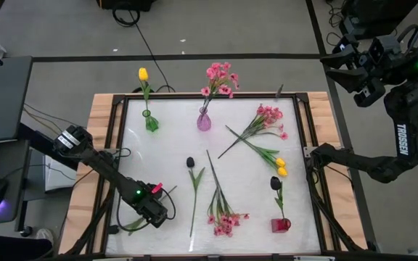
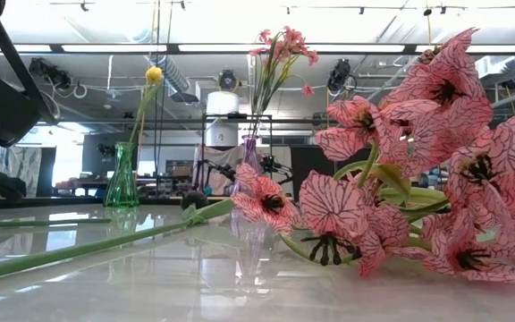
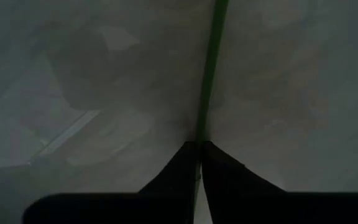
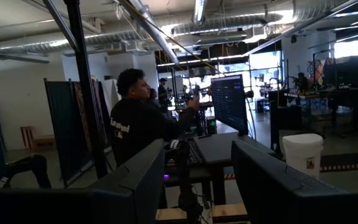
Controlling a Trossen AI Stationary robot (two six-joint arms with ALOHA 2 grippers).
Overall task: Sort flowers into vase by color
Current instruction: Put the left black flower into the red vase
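Left gripper (image 1: 158, 210) low at the near-left of the table (image 1: 165, 152), fingers (image 3: 179, 177) pinched on a thin green stem (image 3: 210, 74). Right gripper (image 4: 197, 180) raised off the far-right corner, fingers spread, holding nothing. Yellow tulip (image 1: 143, 74) stands in the green vase (image 1: 151, 122), pink spray (image 1: 220, 78) in the purple vase (image 1: 204, 120), dark tulip (image 1: 275, 183) in the red vase (image 1: 281, 225). Loose on the table: dark tulip (image 1: 190, 162), pink sprays (image 1: 226, 220), yellow tulips (image 1: 280, 167).

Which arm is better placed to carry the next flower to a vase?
Left. Its gripper is low at the table's near-left corner, fingers shut on a green stem. The right gripper is raised beyond the table.
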